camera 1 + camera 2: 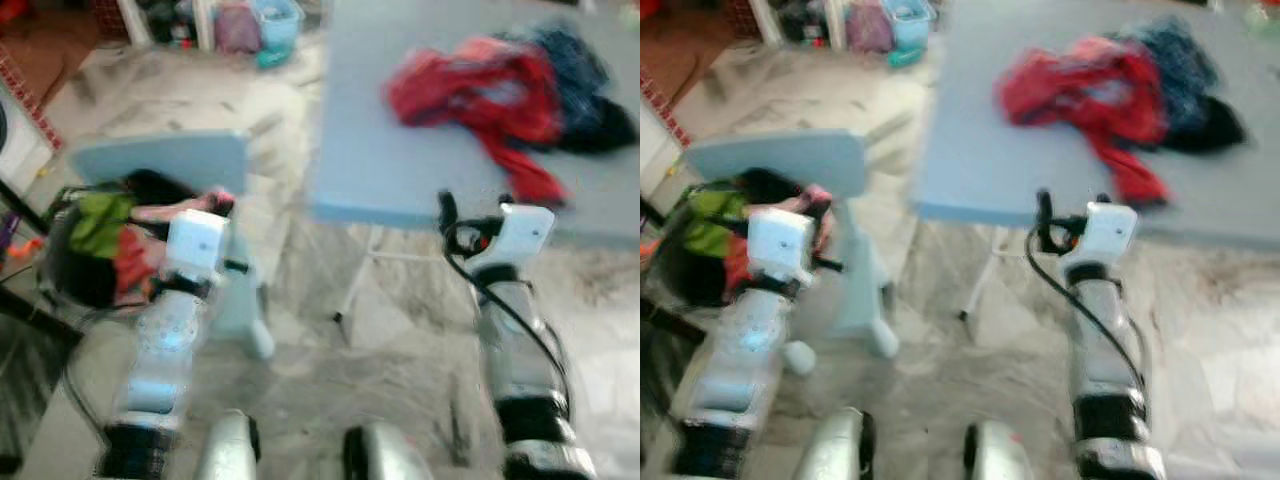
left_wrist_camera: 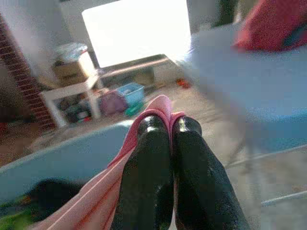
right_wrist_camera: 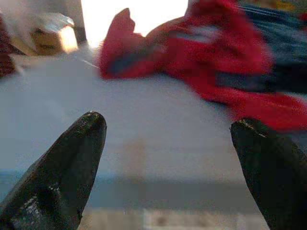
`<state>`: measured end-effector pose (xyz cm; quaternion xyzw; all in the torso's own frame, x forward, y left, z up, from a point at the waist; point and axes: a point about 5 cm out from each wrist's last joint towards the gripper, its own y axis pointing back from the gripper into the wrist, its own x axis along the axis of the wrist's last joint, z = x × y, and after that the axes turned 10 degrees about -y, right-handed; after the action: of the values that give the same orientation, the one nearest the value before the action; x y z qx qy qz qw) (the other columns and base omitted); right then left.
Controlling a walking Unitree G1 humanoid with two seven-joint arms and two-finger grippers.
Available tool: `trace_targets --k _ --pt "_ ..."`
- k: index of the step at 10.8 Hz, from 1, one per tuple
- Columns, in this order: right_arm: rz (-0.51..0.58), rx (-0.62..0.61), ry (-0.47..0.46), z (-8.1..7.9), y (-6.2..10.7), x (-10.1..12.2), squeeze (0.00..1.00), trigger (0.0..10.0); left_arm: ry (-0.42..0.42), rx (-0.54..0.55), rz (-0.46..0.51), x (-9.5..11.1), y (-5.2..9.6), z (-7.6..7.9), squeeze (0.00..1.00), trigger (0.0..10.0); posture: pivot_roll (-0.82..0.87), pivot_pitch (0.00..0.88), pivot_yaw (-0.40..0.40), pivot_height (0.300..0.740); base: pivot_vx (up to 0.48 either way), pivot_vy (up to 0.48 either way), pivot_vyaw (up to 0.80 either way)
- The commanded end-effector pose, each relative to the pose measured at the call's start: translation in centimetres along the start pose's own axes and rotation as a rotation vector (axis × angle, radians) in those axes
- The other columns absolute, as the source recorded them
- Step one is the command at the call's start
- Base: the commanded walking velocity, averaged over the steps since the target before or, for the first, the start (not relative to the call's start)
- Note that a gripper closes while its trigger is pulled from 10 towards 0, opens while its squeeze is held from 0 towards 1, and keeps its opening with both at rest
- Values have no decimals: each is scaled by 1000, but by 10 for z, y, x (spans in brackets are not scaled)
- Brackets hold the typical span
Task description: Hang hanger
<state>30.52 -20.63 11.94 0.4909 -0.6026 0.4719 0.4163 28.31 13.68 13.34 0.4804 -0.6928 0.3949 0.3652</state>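
Note:
My left gripper [image 2: 169,127] is shut on a pink garment [image 2: 160,108], whose pink cloth slants away beneath the fingers. In the eye views this gripper [image 1: 222,203] is low on the left with the pink garment [image 1: 170,212], just above a dark basket [image 1: 60,270] of clothes and in front of a light blue chair [image 1: 165,160]. My right gripper [image 3: 168,129] is open with nothing between its fingers. It hangs at the front edge of the light blue table [image 1: 400,150], facing a red garment [image 1: 480,95]. The views are blurred.
A dark blue garment [image 1: 580,70] lies beside the red one on the table. The basket holds green cloth [image 1: 100,225] and other clothes. Shelves with tubs and bags [image 1: 260,25] stand at the far side. Marble floor [image 1: 330,380] lies between chair and table.

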Motion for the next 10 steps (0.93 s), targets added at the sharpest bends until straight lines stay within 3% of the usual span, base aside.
trace_targets --k 1,8,10 --pt "12 7 -5 -4 -1 2 0 10000 -24 5 11 2 0 -5 0 10000 6 151 -49 740 0 -307 0" --pt "13 8 7 -4 -3 1 0 10000 -43 -28 39 7 -3 2 0 10000 2 155 -50 740 0 -295 0" --pt "13 6 9 -4 -4 1 0 10000 -16 -52 57 9 -4 8 0 10000 2 155 -50 740 0 0 0"
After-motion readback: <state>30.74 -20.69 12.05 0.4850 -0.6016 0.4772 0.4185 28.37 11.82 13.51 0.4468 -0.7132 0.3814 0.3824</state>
